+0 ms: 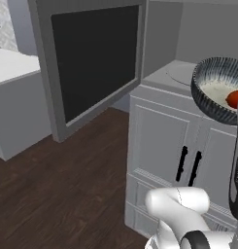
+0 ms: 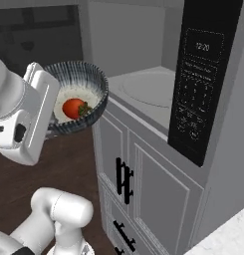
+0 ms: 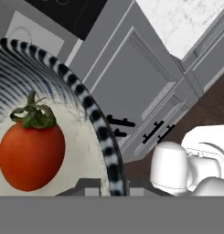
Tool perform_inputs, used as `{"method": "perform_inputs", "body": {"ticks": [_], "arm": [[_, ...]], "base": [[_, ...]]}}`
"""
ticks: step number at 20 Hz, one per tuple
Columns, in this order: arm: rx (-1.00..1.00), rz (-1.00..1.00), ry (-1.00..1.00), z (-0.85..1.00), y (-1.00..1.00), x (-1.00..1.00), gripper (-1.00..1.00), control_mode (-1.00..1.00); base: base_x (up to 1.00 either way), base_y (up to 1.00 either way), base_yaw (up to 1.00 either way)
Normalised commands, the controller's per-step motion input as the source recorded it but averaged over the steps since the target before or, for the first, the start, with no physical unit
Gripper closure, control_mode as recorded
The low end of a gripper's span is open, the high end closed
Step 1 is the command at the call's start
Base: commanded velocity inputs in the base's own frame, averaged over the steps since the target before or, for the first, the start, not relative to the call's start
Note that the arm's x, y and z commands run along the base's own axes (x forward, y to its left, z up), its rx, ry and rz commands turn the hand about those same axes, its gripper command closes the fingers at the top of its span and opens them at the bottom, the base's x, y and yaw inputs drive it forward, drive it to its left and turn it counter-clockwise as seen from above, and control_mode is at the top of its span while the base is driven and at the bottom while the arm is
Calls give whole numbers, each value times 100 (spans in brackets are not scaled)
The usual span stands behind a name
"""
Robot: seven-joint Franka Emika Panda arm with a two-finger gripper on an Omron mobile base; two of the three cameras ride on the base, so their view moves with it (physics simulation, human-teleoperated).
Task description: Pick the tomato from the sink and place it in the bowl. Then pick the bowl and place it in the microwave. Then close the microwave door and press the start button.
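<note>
While the arm stands raised in front of the tall grey cabinet unit (image 2: 153,189), the microwave (image 2: 143,89) sits open above the panelled cabinet doors, its pale interior and round turntable (image 2: 148,92) visible past the front lip. Microwave door (image 1: 93,63) is swung wide out to the left, dark glass window facing into the room over the brown wood floor (image 1: 62,185). Black control panel (image 2: 200,79) runs down the right side of the opening, a small clock display near its top. One pair of black handles (image 2: 123,182) marks the cabinet doors beneath. Next in size, the bowl (image 2: 81,97): dark streaked outside, whitish speckled inside, held in the air just outside the microwave mouth at its left front corner, tilted so the inside faces the cameras; it rests on nothing. Gripper (image 3: 112,185) is at the bowl's near rim, and the hand view shows the striped rim running down to the spot where the finger tips sit; jaws stand narrowly parted, clamped on that rim. White wrist housing covers the bowl's left edge in the right base view. Smallest, the tomato (image 3: 31,153): glossy red-orange, green stem on top, lying on the pale inner floor of the bowl, close to the held side.
</note>
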Motion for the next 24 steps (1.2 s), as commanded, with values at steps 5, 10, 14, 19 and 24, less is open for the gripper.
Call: {"method": "perform_inputs", "body": {"ticks": [5,10,14,19,24], "arm": [[0,0,0,0,0,0,100,100],[0,0,0,0,0,0,100,100],[0,0,0,0,0,0,100,100],[0,0,0,0,0,0,100,100],[0,0,0,0,0,0,100,100]], "base": [[40,-10,1],[8,-27,-8],[4,0,-35],[2,0,-35],[0,-3,-26]]}}
